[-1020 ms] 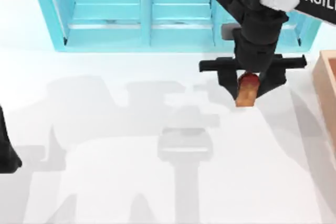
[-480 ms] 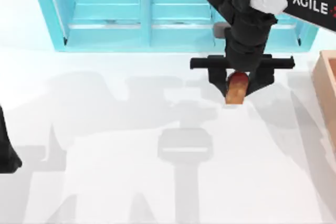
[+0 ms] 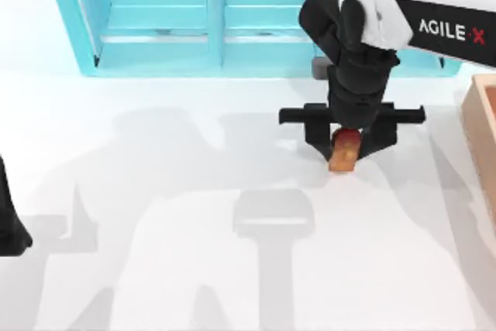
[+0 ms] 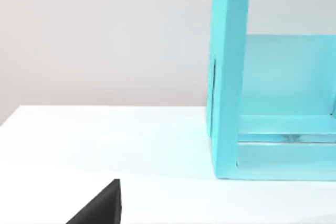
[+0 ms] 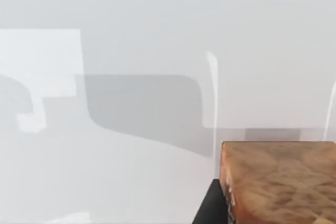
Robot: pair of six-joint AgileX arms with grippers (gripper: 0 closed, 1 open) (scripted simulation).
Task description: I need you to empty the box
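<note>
The box (image 3: 482, 141) is seen at the right edge of the white surface (image 3: 155, 191), only partly in view. Well to its left, a small orange-brown block with a red end (image 3: 343, 150) is gripped in the right pincer (image 3: 346, 139), in front of the turquoise shelf unit (image 3: 209, 21). The left arm (image 3: 9, 222) is parked at the left edge; its pincer's state cannot be told.

We see open white table (image 3: 194, 269) across the middle and front, where a gripper can pass freely. The turquoise shelf unit (image 3: 209, 36) walls off the far edge. Our right gripper (image 3: 344, 147), closed on a brown block (image 3: 342, 156), occupies the space just in front of the shelf's right part. The box (image 3: 482, 137) blocks the right edge; our left arm (image 3: 9, 222) stands at the left edge.
</note>
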